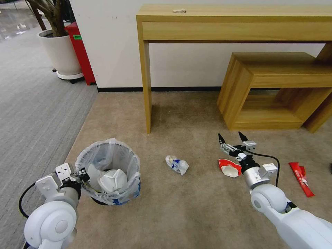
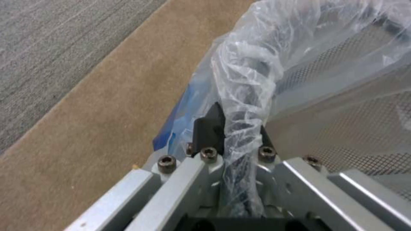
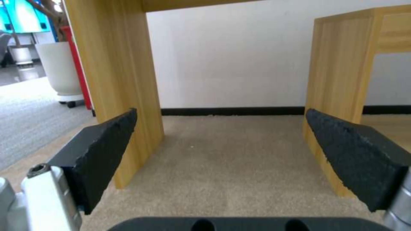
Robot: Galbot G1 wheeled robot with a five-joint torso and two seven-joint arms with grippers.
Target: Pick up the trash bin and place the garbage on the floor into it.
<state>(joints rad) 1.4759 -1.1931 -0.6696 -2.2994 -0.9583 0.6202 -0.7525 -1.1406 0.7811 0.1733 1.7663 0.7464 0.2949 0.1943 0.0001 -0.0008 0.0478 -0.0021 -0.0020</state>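
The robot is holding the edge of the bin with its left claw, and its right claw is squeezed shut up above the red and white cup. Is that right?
Not quite. The right gripper is open, not shut: the right wrist view shows its fingers spread wide apart. The rest holds: the left gripper pinches the trash bin rim, and the right one hangs above the red and white cup.

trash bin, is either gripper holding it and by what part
The left gripper is shut on the trash bin at its bag-covered rim. The right gripper is open, holding nothing.

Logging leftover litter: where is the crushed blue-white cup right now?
In the head view, the crushed blue-white cup lies on the beige carpet, between the trash bin on the robot's left and the red-white cup on its right.
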